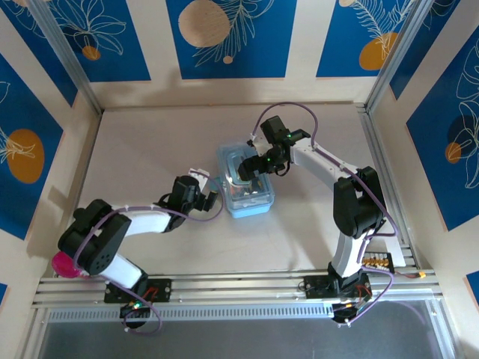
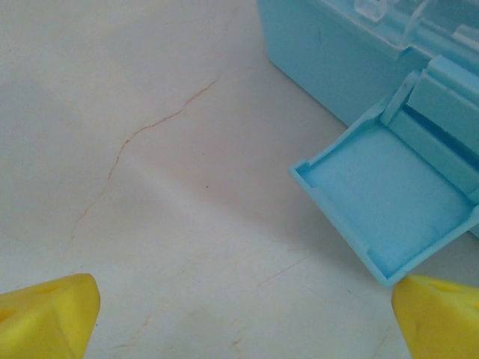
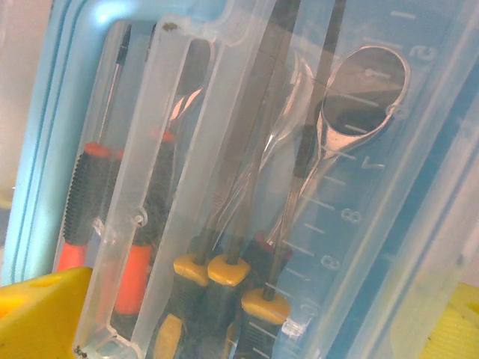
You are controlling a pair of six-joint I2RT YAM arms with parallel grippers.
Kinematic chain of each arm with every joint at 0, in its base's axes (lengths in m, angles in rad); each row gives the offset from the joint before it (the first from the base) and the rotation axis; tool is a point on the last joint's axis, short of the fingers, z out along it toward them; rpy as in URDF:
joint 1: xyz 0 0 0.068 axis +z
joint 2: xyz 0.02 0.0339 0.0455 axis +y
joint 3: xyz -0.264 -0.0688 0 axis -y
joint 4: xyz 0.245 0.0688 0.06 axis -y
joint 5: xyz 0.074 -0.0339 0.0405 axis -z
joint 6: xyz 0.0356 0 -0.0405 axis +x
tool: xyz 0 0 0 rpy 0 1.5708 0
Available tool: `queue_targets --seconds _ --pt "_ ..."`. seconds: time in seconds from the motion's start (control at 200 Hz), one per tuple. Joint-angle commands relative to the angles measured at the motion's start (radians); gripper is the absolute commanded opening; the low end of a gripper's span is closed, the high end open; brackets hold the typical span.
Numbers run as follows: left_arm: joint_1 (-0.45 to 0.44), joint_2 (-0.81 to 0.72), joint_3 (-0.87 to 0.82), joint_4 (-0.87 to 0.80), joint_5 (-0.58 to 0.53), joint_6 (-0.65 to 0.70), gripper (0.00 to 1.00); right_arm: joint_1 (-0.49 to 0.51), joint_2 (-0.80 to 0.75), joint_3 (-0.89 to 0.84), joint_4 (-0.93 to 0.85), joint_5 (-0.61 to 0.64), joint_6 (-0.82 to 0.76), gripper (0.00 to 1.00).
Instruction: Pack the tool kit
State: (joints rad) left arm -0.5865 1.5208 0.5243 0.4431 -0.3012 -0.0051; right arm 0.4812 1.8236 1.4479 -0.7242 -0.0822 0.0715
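Yellow fingertips (image 2: 49, 314) of the left gripper (image 2: 243, 321) sit at the two bottom corners of the left wrist view, spread wide apart with nothing between them but the pale, faintly veined table (image 2: 150, 149). Just ahead and to the right of them, the light-blue tool kit case (image 2: 322, 52) rests on the table, and its square latch flap (image 2: 389, 202) hangs open, tilted down toward the tabletop. From above, the case (image 1: 247, 200) lies near the middle of the table (image 1: 150, 142), between the two arms; the left gripper (image 1: 209, 200) is low beside its left side, close to it but apart from it. The right gripper (image 1: 258, 168) hangs over the far half of the case. In the right wrist view its yellow fingers (image 3: 37, 314) are also spread wide, one at each bottom corner, very close over the clear lid (image 3: 419, 224); whether they touch it cannot be told. Through that lid, which carries raised ruler marks, tools lie side by side in the case: screwdrivers with red and black handles (image 3: 82, 202), others with yellow and black handles (image 3: 224, 273), and shiny metal spoons. A pink cup (image 1: 63, 263) stands at the near left edge, beside the left arm's base
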Motion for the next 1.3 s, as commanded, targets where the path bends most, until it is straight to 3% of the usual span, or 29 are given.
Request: queue_targets --seconds 0.0,1.296 --pt "0.017 -0.037 0.045 0.084 -0.054 0.000 1.00 0.038 0.043 -0.038 -0.147 -0.123 -0.035 0.97" --pt "0.017 -0.079 0.066 0.094 0.040 0.019 1.00 0.042 0.057 -0.059 -0.133 -0.142 -0.036 0.97"
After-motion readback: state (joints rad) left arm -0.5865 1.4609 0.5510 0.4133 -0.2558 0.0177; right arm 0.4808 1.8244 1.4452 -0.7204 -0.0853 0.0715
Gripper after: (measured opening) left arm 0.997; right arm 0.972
